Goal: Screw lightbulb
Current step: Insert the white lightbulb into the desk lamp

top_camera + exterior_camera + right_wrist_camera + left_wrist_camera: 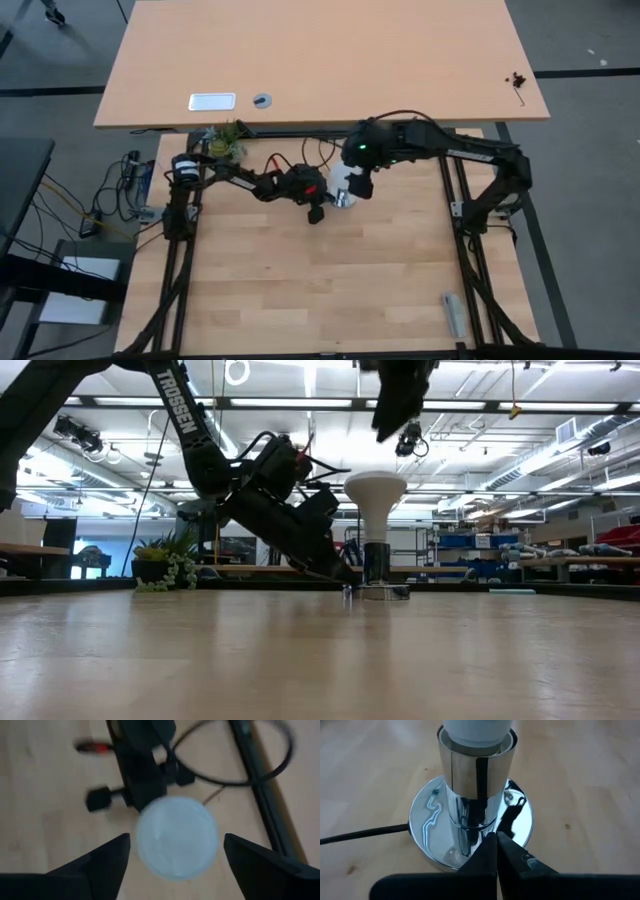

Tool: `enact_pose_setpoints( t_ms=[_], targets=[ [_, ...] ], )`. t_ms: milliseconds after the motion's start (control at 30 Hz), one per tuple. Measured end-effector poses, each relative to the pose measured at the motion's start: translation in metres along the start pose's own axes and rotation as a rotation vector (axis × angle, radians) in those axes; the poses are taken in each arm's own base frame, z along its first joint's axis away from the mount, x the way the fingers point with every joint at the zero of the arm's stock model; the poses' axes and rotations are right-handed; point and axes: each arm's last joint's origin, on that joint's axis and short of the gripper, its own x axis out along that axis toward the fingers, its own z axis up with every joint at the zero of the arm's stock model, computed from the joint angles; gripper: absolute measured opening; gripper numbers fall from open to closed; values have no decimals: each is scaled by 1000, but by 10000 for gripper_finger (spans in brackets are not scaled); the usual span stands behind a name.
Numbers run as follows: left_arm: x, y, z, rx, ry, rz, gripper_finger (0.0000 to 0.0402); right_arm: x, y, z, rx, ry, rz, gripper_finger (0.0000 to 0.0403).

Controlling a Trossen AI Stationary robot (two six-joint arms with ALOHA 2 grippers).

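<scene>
High view: near the centre of the frame, the lightbulb (341,189) shows as a small white patch on the wooden surface (300,290), mostly covered by the right gripper (359,187), which hangs over it from the right arm (450,150) reaching in from the right. The left gripper (318,213) comes in from the left at the end of its arm, low beside the bulb. A pale desk (320,60) fills the top of the frame, with a small green plant (227,142) at its lower edge.

Low view: the lightbulb (375,505) stands upright at centre frame, globe on top, its neck sunk into a chrome socket (377,563) on a flat round base. The right gripper (400,405) hangs above the globe at the top of the frame, apart from it. The left arm (270,510) slants down from the upper left to the foot of the socket.

Left wrist view: the 2 fingers (512,857) of the left gripper (496,845) are clenched tip to tip with nothing between them, right at the edge of the mirror-bright socket base (427,820). The lightbulb (476,730) sits in the socket's cup at top centre. A black cord (360,835) runs off to the left edge.

Right wrist view: the globe of the lightbulb (176,837) is a pale round disc at centre frame, between the 2 spread, released fingers (107,860) of the right gripper (175,857), which do not touch it.
</scene>
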Motion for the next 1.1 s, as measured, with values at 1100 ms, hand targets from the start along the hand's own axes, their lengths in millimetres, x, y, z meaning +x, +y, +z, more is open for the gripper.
enact_pose_setpoints(
  t_ms=[1100],
  targets=[
    [0, -1, -1, -7, 0, -7, 1, 47, -15, 3, -54, 193, 72, 393]
  ],
)
